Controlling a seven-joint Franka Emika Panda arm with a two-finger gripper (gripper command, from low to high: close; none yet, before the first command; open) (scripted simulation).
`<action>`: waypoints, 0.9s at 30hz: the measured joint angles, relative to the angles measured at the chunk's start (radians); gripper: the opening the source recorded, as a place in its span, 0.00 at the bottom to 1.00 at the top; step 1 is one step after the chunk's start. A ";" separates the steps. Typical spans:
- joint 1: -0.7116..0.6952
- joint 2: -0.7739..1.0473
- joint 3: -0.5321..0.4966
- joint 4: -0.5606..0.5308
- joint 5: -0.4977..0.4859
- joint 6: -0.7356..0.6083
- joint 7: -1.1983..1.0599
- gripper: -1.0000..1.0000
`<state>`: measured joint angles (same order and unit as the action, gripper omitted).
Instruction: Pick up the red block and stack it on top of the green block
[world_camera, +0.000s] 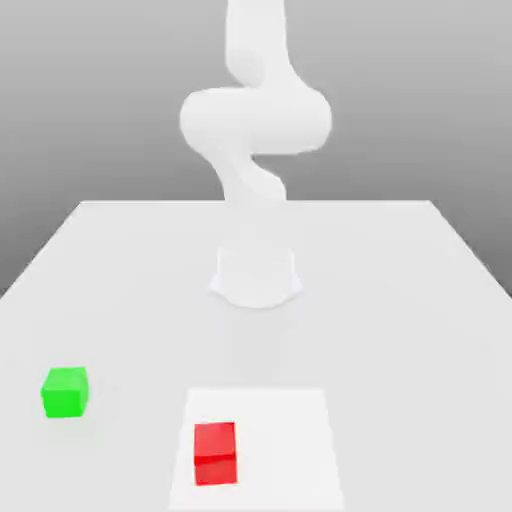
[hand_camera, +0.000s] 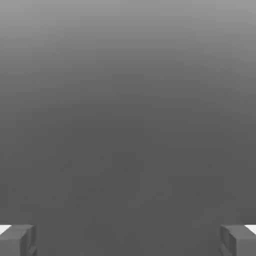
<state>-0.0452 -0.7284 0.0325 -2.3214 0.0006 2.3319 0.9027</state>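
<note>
Field notes for you, operator.

Red block (world_camera: 215, 452) sat on the desk (world_camera: 420, 300) close to its near edge, roughly mid-width, a touch toward the exterior view's left. It rested flat, upright, inside a paler rectangular patch (world_camera: 290, 440) of the desk surface that ran to the near edge. Nothing touched it.

Green block (world_camera: 65, 391) sat near the desk's edge on the exterior view's left, a bit farther from the near edge than the red one. Flat on the surface, well apart from the red block; bare desk between them.

Arm (world_camera: 255, 120) rose from its base (world_camera: 256, 277) around the desk's middle, well back from both blocks. You saw it bend overhead and run out the top of the exterior view.

Gripper (hand_camera: 128, 240): in the hand view its two fingertips (hand_camera: 17, 240) stood at opposite sides of the pic, jaws spread as wide as they went, w/ nothing between them. It had hold of nothing. Behind the tips you saw plain grey backdrop, so the hand wasn't looking at either block.

Relative to the tool: red block lay on the desk, free and untouched, w/ no contact from the fingers. How far the gripper stood from the red block, can't tell.
</note>
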 joint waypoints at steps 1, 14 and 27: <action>-0.020 0.031 0.014 -0.009 0.000 0.014 0.044 0.50; -0.215 0.402 0.162 -0.120 -0.043 0.179 0.611 0.50; -0.281 0.773 0.176 -0.230 -0.094 0.343 1.181 0.50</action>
<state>-0.3267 0.0449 0.2085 -2.5518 -0.0938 2.6752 2.0841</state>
